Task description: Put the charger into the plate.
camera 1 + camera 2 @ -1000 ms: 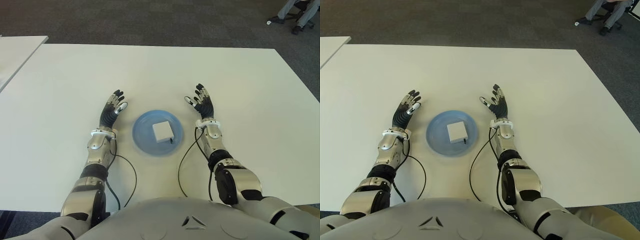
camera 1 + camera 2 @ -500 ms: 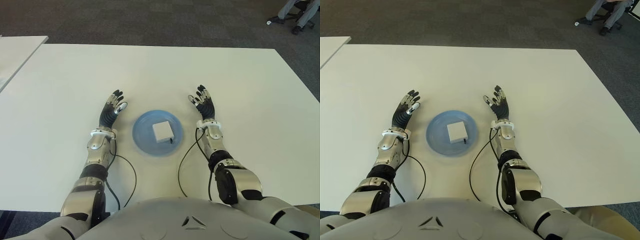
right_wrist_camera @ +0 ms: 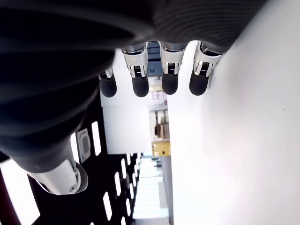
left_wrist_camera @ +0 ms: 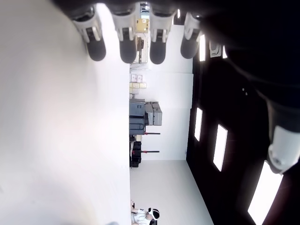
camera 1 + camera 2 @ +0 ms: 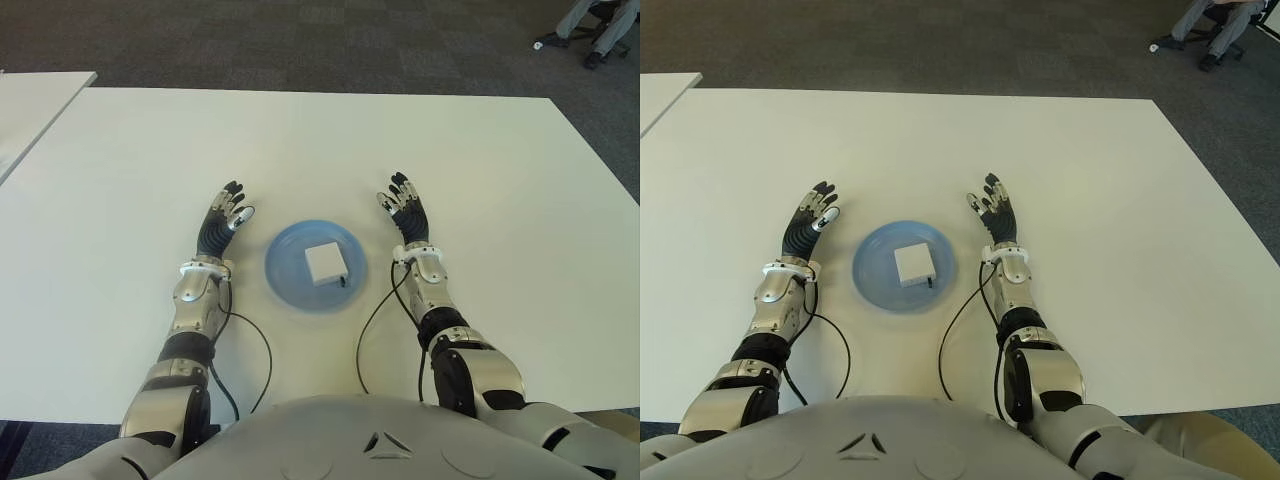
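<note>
On the white rectangular worktop point(image 5: 480, 150), the robot's left hand point(image 5: 222, 220) shows just left of a round, shallow blue plate point(image 5: 283, 268), its dark fingers point(image 4: 127, 46) extended and spread, holding nothing. At the centre of the scene, the small white square charger point(image 5: 325, 261) lies flat inside the plate, a little right of its middle, with a small dark detail at its near right corner that cannot be made out. To the right of the plate, the right hand point(image 5: 407, 210) shows on edge, palm facing inward, with its fingers point(image 3: 169, 77) straight and empty. Both hands stand apart from the plate, one on either side.

With the charger already in the plate, the task appears complete. The charger looks like a rigid plastic block, probably light and not fragile, with smooth faces that could slip under a loose hold. Should it need moving, the likeliest hold would be a pinch across two opposite side edges, thumb against fingers, since its flat top offers no purchase and the plate's raised rim leaves little room to slide fingers beneath it.
</note>
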Controlling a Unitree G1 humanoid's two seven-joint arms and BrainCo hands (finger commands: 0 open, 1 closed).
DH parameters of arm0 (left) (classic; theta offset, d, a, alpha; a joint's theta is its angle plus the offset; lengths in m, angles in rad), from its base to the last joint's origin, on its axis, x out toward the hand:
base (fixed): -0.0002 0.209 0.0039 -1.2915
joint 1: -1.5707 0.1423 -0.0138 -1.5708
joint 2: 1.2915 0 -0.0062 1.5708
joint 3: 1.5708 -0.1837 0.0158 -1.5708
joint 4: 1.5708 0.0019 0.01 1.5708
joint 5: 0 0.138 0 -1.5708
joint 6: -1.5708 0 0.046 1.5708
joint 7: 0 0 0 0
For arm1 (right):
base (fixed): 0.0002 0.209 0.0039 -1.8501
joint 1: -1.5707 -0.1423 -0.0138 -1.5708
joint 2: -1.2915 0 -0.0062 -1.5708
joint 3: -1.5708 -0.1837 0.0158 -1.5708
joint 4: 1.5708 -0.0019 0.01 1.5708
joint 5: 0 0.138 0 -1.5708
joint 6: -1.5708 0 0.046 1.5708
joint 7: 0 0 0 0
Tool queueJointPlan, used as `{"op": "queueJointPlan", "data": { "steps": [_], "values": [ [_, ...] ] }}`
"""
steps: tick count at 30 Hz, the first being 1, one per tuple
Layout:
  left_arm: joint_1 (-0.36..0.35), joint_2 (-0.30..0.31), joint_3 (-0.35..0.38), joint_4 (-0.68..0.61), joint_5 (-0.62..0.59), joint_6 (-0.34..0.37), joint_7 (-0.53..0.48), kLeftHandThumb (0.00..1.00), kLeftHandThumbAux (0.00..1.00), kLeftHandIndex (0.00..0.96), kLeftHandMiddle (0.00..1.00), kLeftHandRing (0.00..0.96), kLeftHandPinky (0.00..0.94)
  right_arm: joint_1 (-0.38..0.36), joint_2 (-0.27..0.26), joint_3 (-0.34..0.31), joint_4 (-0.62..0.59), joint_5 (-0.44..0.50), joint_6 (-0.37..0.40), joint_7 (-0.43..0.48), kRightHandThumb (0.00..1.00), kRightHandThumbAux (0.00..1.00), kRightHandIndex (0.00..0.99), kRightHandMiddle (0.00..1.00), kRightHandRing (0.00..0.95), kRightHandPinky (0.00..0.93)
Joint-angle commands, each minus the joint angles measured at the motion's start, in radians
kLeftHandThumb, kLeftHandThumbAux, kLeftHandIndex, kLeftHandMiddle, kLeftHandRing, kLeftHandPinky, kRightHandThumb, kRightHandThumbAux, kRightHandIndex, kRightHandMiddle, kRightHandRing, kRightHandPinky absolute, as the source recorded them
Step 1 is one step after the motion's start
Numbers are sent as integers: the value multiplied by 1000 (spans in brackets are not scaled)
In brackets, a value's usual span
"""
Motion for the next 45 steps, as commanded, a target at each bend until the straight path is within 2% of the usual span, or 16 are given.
{"op": "queueJointPlan", "data": {
  "steps": [1, 19, 30, 45],
  "values": [
    [59, -9, -15, 25, 19, 66, 17, 0, 569, 13, 90, 88, 99, 62, 10, 14, -16, -1, 42, 9, 0, 670, 0, 50, 23, 12],
    [75, -3, -15, -18, 22, 86, 12, 0, 556, 10, 83, 78, 93, 127, 21, 52, -114, -6, 67, 4, 0, 675, 0, 41, 17, 22],
    [79, -2, -14, -33, 21, 103, 12, 0, 558, 12, 85, 80, 100, 139, 35, 62, -117, -8, 69, 3, 0, 698, 0, 50, 28, 43],
    [78, -3, -18, -43, 25, 122, 15, 0, 557, 20, 95, 92, 117, 149, 47, 76, -113, -16, 65, -13, 0, 665, 1, 70, 49, 46]
  ]
}}
